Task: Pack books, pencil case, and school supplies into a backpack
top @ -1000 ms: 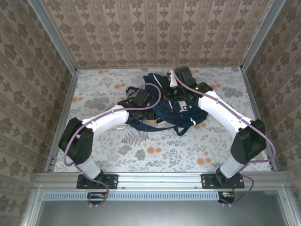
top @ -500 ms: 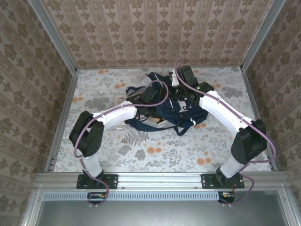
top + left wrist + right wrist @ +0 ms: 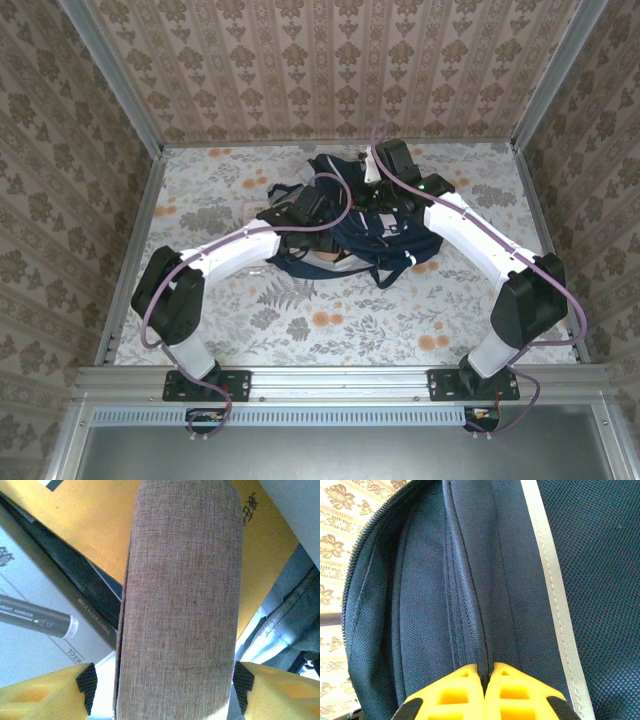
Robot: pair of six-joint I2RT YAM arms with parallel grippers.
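Note:
The tan pencil case (image 3: 180,605) lies lengthwise between the fingers of my left gripper (image 3: 165,685). That gripper is open, with a clear gap at the left pad (image 3: 87,685) and the right pad close to the pouch. Under the pouch lie an orange-yellow book (image 3: 95,525) and a black book (image 3: 75,575). My right gripper (image 3: 485,672) is shut on a fold of the navy backpack (image 3: 420,605) beside its zip. From above, the backpack (image 3: 385,245) sits mid-table with both arms reaching into it.
A grey marker (image 3: 35,617) rests on a white printed packet (image 3: 30,650) left of the pouch. Grey-blue backpack fabric (image 3: 285,630) rises on the right. A white stripe (image 3: 555,590) runs along the backpack. The floral table (image 3: 330,320) is walled on three sides.
My left arm pushed toward the backpack, then drew back a little to the left, and its jaws widened. The right arm has not moved and still pinches the fabric.

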